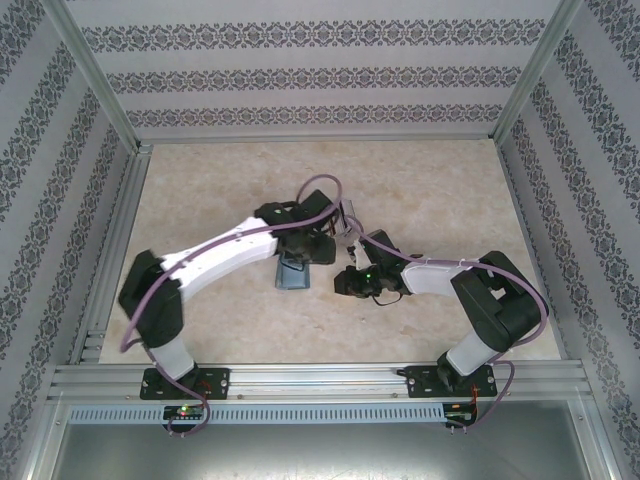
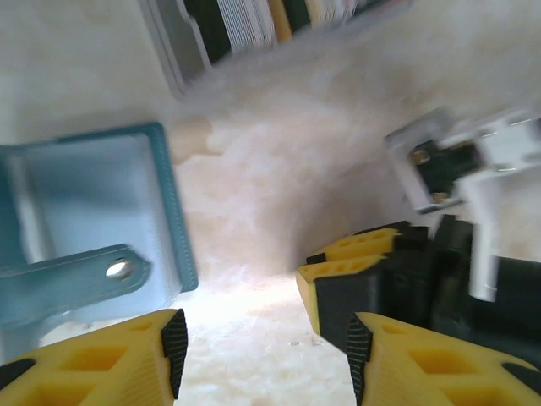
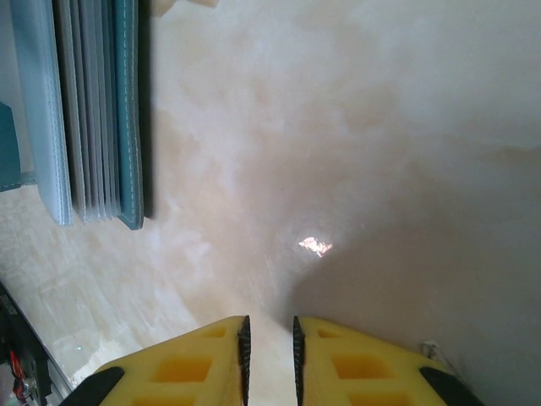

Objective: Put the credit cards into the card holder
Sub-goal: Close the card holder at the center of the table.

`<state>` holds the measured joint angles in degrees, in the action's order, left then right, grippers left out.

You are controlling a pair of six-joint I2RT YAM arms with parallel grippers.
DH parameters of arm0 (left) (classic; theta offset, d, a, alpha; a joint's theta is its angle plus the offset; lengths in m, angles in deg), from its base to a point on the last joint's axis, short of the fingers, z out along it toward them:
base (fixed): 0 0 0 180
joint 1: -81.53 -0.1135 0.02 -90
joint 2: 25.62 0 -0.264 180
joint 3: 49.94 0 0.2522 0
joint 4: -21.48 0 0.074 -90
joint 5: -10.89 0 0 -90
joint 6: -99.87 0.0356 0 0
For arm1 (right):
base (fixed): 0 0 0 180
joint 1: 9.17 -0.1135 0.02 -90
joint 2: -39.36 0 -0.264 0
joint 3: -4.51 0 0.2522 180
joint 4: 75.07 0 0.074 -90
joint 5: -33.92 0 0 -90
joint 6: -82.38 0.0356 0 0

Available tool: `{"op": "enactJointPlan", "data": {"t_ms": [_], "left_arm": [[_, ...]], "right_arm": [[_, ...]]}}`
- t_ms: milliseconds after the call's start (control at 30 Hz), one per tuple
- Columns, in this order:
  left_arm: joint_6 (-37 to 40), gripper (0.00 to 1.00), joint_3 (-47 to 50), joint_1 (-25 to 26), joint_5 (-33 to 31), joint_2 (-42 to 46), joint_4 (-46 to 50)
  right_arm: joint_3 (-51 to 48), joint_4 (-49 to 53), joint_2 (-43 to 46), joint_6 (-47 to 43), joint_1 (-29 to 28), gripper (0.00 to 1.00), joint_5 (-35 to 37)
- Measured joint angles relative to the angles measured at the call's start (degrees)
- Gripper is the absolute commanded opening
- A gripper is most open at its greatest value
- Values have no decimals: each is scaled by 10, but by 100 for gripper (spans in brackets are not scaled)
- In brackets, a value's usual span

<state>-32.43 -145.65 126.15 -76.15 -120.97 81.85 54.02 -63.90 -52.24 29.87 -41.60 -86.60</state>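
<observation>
The left gripper (image 2: 262,364) hangs well above the surface (image 2: 279,169), jaws apart and empty, its arm reaching from the near left corner to the middle. The right gripper (image 3: 268,355) is almost closed, seemingly on nothing, though a thin card could hide there. The card holder (image 2: 93,228) lies open mid-surface, just beside the left gripper. The credit cards (image 2: 254,24) stand in a grey rack (image 2: 169,51) nearer the far edge. Likely next step: fetching a card, which calls for a fine edge pinch.

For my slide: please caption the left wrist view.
Open left gripper over the table, teal card holder lying open beside it.
</observation>
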Motion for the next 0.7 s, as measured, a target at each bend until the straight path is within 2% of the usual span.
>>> {"op": "enactJointPlan", "data": {"t_ms": [133, 267, 400, 467, 700], "left_arm": [[-4, 52, 69, -61, -15, 134, -3], [-24, 42, 197, -157, 9, 243, -47], [-50, 16, 298, -194, 75, 224, -118], [-56, 9, 323, -199, 103, 197, -145], [-67, 7, 335, -200, 160, 160, -228]], "right_arm": [[9, 4, -7, 0, 0, 25, -3], [23, 4, -19, 0, -6, 25, -4], [32, 3, -21, 0, -11, 25, -4], [36, 1, -26, 0, -11, 25, -5], [39, -7, -42, 0, -11, 25, -7]]}}
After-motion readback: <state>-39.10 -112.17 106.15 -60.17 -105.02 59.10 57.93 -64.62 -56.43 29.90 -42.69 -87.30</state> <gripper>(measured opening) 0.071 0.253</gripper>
